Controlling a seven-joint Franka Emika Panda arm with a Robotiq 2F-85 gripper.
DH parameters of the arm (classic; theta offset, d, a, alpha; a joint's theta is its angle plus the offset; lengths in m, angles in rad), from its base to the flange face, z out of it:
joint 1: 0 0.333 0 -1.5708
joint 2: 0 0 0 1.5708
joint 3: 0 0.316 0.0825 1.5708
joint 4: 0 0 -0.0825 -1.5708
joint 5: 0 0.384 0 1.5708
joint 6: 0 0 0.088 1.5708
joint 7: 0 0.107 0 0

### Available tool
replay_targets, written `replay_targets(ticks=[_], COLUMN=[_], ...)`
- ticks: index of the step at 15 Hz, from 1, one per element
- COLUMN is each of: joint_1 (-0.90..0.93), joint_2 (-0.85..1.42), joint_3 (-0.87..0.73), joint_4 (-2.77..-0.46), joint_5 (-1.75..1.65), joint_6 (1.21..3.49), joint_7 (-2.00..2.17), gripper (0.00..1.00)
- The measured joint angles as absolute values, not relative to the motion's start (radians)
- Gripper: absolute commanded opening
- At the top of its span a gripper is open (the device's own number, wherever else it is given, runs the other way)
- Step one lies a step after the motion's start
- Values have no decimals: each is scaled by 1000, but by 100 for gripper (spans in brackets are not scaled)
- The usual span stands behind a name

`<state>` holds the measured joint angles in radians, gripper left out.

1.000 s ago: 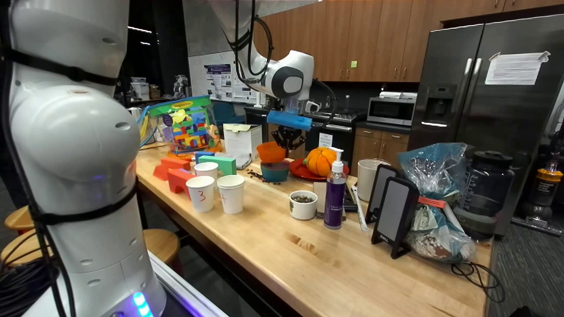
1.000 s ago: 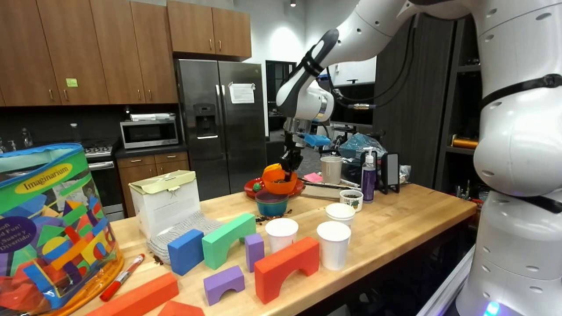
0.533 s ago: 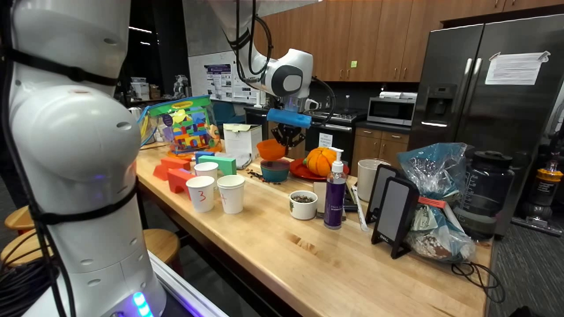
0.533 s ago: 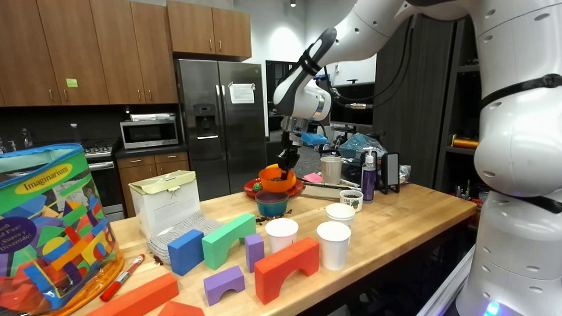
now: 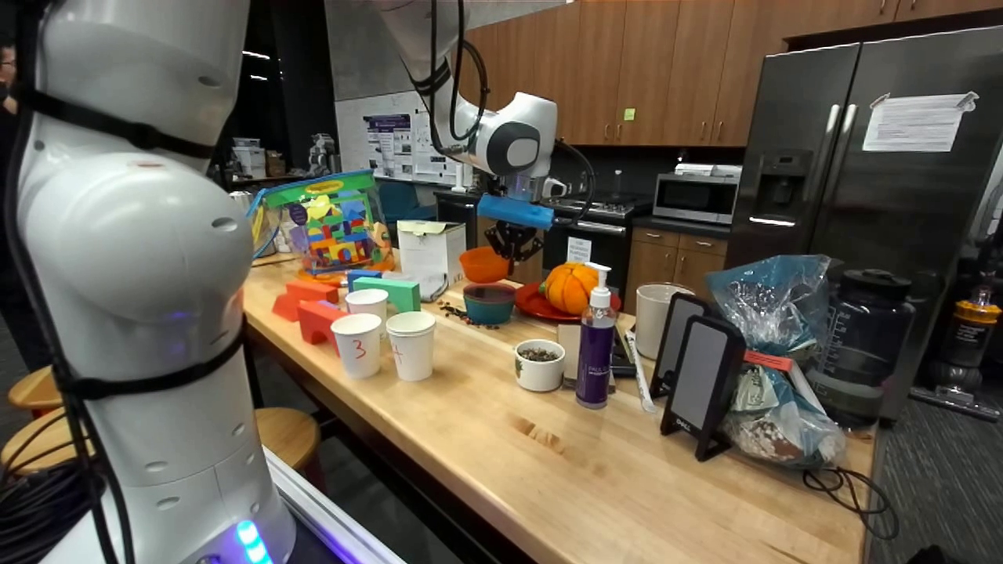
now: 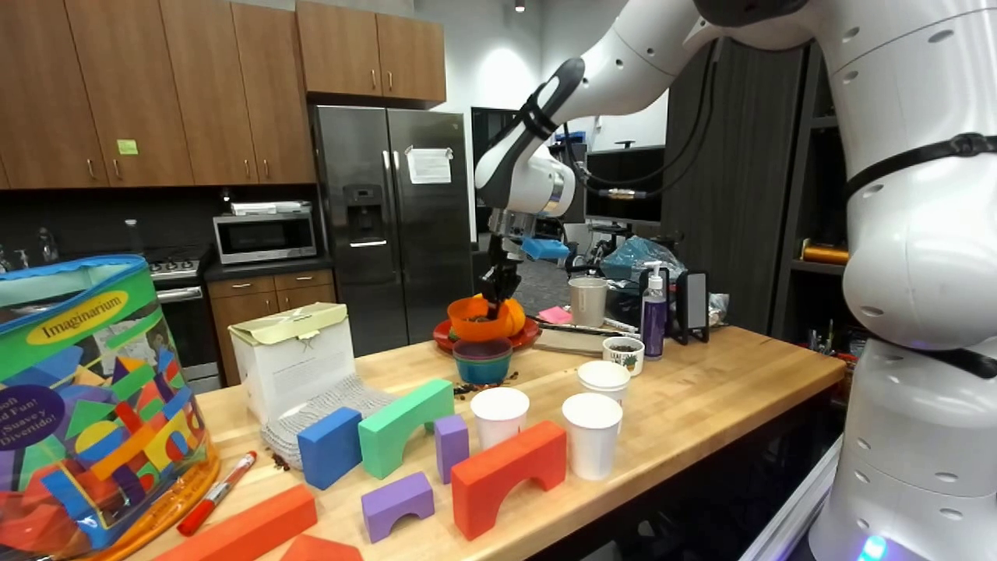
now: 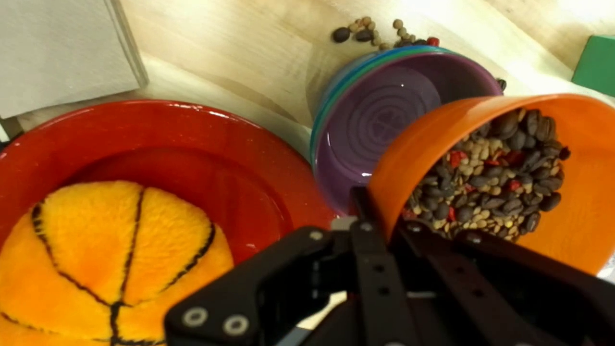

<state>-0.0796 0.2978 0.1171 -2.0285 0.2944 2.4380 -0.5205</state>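
My gripper (image 5: 511,262) (image 6: 496,296) (image 7: 384,216) is shut on the wall of an orange bowl (image 5: 483,266) (image 6: 467,331) (image 7: 576,206). The bowl holds dark beans, pale seeds and red bits, and looks somewhat tilted. It is in the air, overlapping the edge of a bowl stack (image 5: 490,305) (image 6: 481,369) in the views. The stack's purple top bowl (image 7: 384,115) is empty in the wrist view. Beside it a red plate (image 5: 533,304) (image 6: 526,336) (image 7: 230,129) bears an orange plush pumpkin (image 5: 572,288) (image 6: 514,315) (image 7: 96,240). Fingertip contact inside the bowl is partly hidden.
Loose beans (image 7: 363,31) lie beside the stack. White paper cups (image 6: 592,436), a red arch block (image 6: 510,475), a green arch block (image 6: 405,425) and a white box (image 5: 427,254) stand nearby. A purple pump bottle (image 5: 595,352) and a small white pot (image 5: 539,374) stand nearer the front.
My gripper has carried the orange bowl farther from the robot base, leftward in an exterior view. The bowl stays in the grip. A person now shows at an exterior view's left edge.
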Motion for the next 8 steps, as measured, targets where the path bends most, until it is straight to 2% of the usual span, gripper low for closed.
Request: replay_targets(ticks=[8], joint_1=[-76], joint_2=[360], joint_3=[120], joint_4=[-1975], joint_5=[294], joint_6=[2438], joint_7=[-511], gripper=[1])
